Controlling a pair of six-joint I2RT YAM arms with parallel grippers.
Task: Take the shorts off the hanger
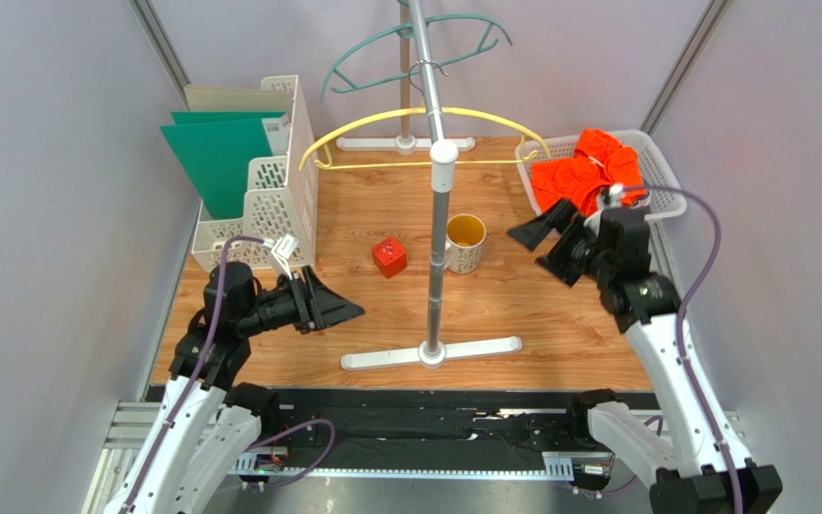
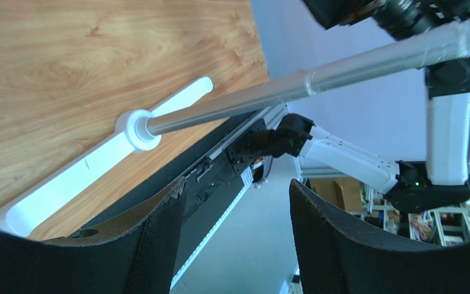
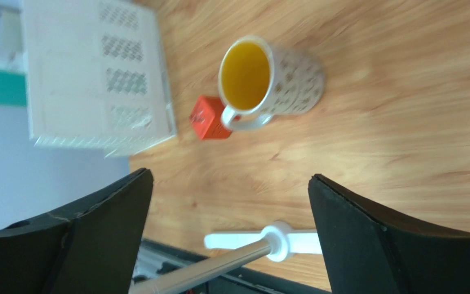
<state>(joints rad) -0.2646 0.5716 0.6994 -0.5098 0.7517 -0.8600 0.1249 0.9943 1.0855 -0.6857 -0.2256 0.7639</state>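
Grey walls box in the wooden table (image 1: 555, 311). Orange shorts (image 1: 587, 171) lie heaped in the white basket (image 1: 667, 177) at the far right, and both the yellow hanger (image 1: 383, 123) and the teal hanger (image 1: 372, 59) hang bare (no printed pair shows in any view). The left fingers (image 1: 340, 308) are part open and right fingers (image 1: 539, 227) are spread wide, and both hold nothing. My worry is the rack pole (image 1: 439, 214) between them: a careless sweep inward could knock it, or tip the mug (image 1: 465, 242) just beside it.
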